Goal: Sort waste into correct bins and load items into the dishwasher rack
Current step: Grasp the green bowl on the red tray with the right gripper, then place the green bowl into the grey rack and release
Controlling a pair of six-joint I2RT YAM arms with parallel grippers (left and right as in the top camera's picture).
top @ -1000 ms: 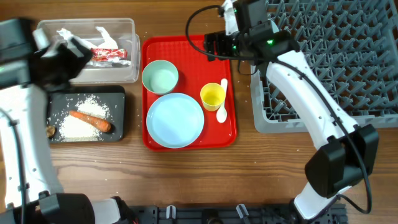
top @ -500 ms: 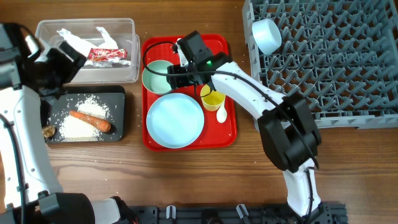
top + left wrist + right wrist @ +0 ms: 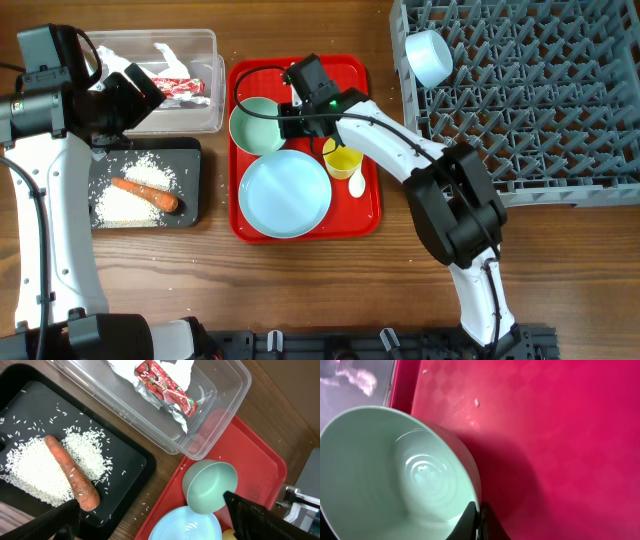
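Note:
My right gripper [image 3: 284, 120] is shut on the right rim of the pale green bowl [image 3: 255, 125] standing on the red tray [image 3: 365, 215]. In the right wrist view its fingertips pinch the bowl [image 3: 395, 470] wall, one inside and one outside. My left gripper [image 3: 135, 95] hangs open above the edge between the clear tub [image 3: 205, 118] and the black tray [image 3: 190, 205]; its fingers [image 3: 52, 520] hold nothing. The blue plate [image 3: 285, 192], yellow cup [image 3: 342, 157] and white spoon [image 3: 357, 183] lie on the red tray. Another bowl [image 3: 430, 55] sits in the grey rack [image 3: 530, 110].
The tub holds a red-and-white wrapper [image 3: 180, 87] and white napkin [image 3: 160, 52]. A carrot [image 3: 145, 193] lies on rice [image 3: 120, 207] in the black tray. Stray rice grains [image 3: 145, 505] dot the wood between black tray and red tray.
My right arm swung from the rack to the red tray and closed on the green bowl's rim. A bowl now lies in the rack. My left arm shifted slightly right.

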